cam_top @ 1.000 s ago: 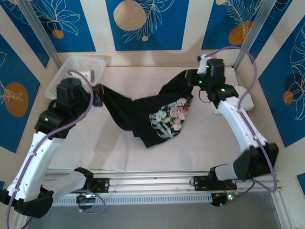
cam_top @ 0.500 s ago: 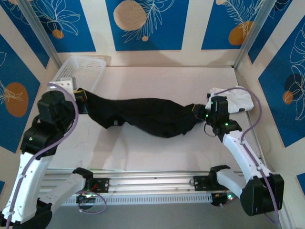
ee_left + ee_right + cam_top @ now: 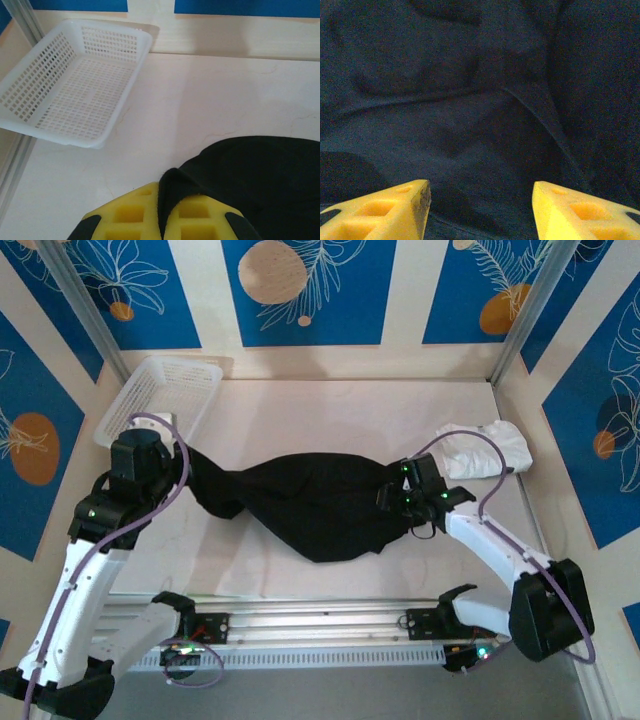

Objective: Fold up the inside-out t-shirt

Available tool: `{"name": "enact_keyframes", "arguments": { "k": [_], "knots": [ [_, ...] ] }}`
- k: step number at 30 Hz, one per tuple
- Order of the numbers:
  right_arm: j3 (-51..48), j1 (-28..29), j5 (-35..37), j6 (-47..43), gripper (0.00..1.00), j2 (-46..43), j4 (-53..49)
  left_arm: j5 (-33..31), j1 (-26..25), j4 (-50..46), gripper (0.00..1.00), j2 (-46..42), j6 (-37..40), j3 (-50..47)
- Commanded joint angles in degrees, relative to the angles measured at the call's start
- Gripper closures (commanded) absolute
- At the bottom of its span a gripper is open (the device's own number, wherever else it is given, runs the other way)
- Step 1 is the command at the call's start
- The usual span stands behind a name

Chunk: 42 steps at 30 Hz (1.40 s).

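On the surface [image 3: 330, 410], black t-shirt [image 3: 310, 505] lies bunched; my left claw [image 3: 167, 205] pinches its edge tight, my right claw [image 3: 481, 186] gapes empty over it.

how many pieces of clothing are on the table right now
2. The black t-shirt lies bunched across the middle of the table. A white folded garment sits near the right edge. More could be hidden under the shirt.

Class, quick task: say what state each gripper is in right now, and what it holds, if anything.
Left gripper: closed on an edge of the t-shirt.
Right gripper: open above the t-shirt, holding nothing.
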Motion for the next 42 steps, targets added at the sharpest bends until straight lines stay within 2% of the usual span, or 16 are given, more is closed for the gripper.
{"name": "enact_keyframes", "arguments": {
  "k": [1,4,12,14,16,20,24,27,31,35,39,42],
  "knots": [
    [1.94,-0.68,5.8,1.25,0.42,1.44,-5.0,1.99,0.83,2.11,1.0,0.53,1.74,-0.38],
    [4.04,-1.49,10.32,1.43,0.41,3.4,-7.39,3.05,0.75,2.23,1.0,1.0,1.93,-0.32],
    [2.98,-4.82,5.52,4.28,0.41,6.56,-6.48,4.49,1.01,2.5,1.0,1.0,2.1,-0.84],
    [2.45,-5.05,4.58,3.98,0.44,7.07,-5.4,4.86,1.04,2.5,1.0,1.17,2.26,-0.89],
    [2.18,-5.03,3.57,3.13,0.54,7.32,-4.28,5.04,1.27,2.63,1.0,1.42,2.22,-0.77],
    [1.59,-5.59,0.48,1.36,0.88,3.23,-1.93,5.64,2.34,2.45,1.0,2.06,1.82,0.04],
    [4.69,-8.01,-5.7,-2.38,0.99,-3.79,-1.19,5.8,3.88,1.28,1.0,2.84,1.45,2.62],
    [9.8,-9.6,-11.06,-4.72,1.0,-7.48,-2.65,4.35,5.72,-0.61,1.0,3.87,2.14,6.98],
    [17.88,-11.13,-14.61,-6.71,1.0,-10.21,-6.14,1.87,9.39,-2.29,1.0,4.89,3.26,14.34],
    [23.48,-13.5,-17.53,-7.79,1.0,-11.69,-8.69,-0.01,15.08,-3.65,1.0,5.85,3.6,20.9],
    [26.22,-15.5,-18.63,-8.23,1.0,-11.2,-10.89,-0.63,21.42,-5.53,1.0,7.5,3.52,26.08],
    [25.63,-15.88,-18.91,-8.37,1.0,-10.39,-11.23,0.2,24.07,-6.27,1.0,8.89,3.03,26.4]
  ]
}}
